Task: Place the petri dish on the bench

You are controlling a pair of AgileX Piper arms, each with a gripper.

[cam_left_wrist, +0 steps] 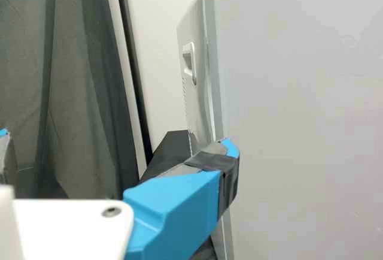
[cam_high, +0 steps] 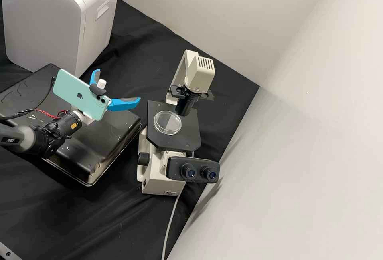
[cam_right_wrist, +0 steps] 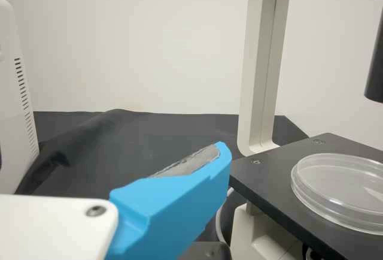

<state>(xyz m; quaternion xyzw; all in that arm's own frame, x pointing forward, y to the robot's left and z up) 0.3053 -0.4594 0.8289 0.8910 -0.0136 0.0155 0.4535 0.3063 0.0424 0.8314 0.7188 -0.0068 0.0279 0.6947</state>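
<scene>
**Fig. 1. Petri dish on the microscope stage; right gripper open beside it**

The clear, round, shallow plastic petri dish (cam_high: 167, 122) lies flat on the matt black stage plate (cam_high: 187, 137) of the cream-bodied inverted microscope (cam_high: 159, 174). It sits just beside the black cylindrical condenser (cam_high: 185, 102) and is not yet on the black cloth-covered bench (cam_high: 79, 220). My right gripper (cam_high: 116, 87) hangs near the stage's edge, apart from the dish. Its 2 blue fingers are spread wide and hold nothing. My left gripper (cam_left_wrist: 116, 141) is close to a smooth white panel with a recessed latch. 1 finger and a sliver of the other show well apart, with nothing between them.

Hazards, as I judge them:
1. The dish wall is thin, slick and low, so a shallow or off-centre pinch could let it squirt out or tip.
2. A base and lid, if there are 2 parts, could separate under a grip on the lid alone.
3. The condenser overhangs the stage, so a steep approach risks striking it.
4. A finger dragged on the smooth plate could push the dish off the far edge.
5. The soft, creased cloth may leave the dish tilted on release.
</scene>
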